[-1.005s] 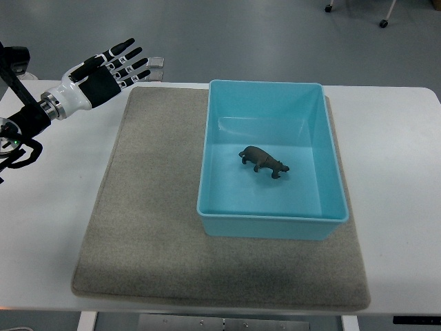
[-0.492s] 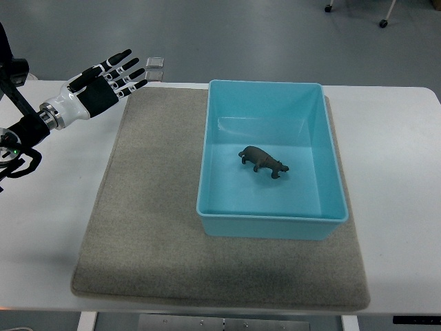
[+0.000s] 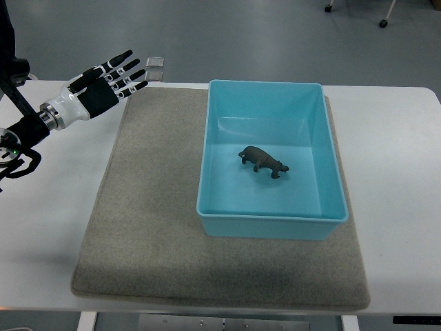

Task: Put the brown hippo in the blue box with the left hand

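The brown hippo (image 3: 264, 161) stands on the floor of the blue box (image 3: 219, 214), near its middle, head toward the right. The box sits on the right half of a grey mat. My left hand (image 3: 103, 83) hovers over the table's far left corner, well away from the box, fingers spread and holding nothing. Its black and white forearm reaches in from the left edge. The right arm does not show.
A grey felt mat (image 3: 141, 207) covers most of the white table (image 3: 400, 172). A small clear object (image 3: 154, 67) lies just beyond the table's far edge, close to my fingertips. Grey floor lies behind.
My left hand has drifted slightly left and down from its place one second ago, still open. The hippo and the box have not moved.
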Available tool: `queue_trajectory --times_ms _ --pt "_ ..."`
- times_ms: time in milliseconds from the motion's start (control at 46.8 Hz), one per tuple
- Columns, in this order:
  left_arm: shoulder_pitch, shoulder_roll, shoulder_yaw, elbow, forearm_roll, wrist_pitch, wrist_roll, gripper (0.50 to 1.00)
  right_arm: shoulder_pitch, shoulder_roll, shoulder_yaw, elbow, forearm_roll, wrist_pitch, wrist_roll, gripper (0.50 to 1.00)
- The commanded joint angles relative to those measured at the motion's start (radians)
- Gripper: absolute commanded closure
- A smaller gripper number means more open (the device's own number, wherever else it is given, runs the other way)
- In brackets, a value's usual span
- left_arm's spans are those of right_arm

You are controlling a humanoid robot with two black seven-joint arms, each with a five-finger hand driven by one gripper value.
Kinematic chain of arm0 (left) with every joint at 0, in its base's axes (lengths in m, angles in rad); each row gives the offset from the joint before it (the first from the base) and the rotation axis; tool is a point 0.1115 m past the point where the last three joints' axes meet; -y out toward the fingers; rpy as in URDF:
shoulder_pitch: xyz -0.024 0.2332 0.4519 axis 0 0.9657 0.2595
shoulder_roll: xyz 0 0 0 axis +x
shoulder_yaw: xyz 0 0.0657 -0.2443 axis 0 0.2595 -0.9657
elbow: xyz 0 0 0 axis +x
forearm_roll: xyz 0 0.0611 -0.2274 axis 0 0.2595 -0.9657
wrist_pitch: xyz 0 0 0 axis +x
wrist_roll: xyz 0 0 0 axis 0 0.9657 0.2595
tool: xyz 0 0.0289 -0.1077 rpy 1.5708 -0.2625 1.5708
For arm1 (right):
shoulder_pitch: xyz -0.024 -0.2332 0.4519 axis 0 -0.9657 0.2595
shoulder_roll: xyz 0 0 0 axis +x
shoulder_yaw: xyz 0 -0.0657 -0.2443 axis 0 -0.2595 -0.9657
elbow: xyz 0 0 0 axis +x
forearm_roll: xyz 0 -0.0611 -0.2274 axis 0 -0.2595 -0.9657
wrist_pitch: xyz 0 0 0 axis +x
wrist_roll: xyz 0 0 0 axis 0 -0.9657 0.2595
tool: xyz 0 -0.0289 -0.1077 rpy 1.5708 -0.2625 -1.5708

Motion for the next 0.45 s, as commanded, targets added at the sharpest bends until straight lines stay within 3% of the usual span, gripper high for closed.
queue_trajectory --times_ms 0,428 --pt "0.001 0.003 -0.001 0.0 0.0 0.001 0.0 0.504 0.0 0.0 -0.002 0.0 0.0 0.0 0.0 0.564" --pt "0.013 0.01 -0.004 0.001 -0.001 0.001 0.0 0.504 0.0 0.0 0.0 0.014 -0.008 0.014 0.006 0.564"
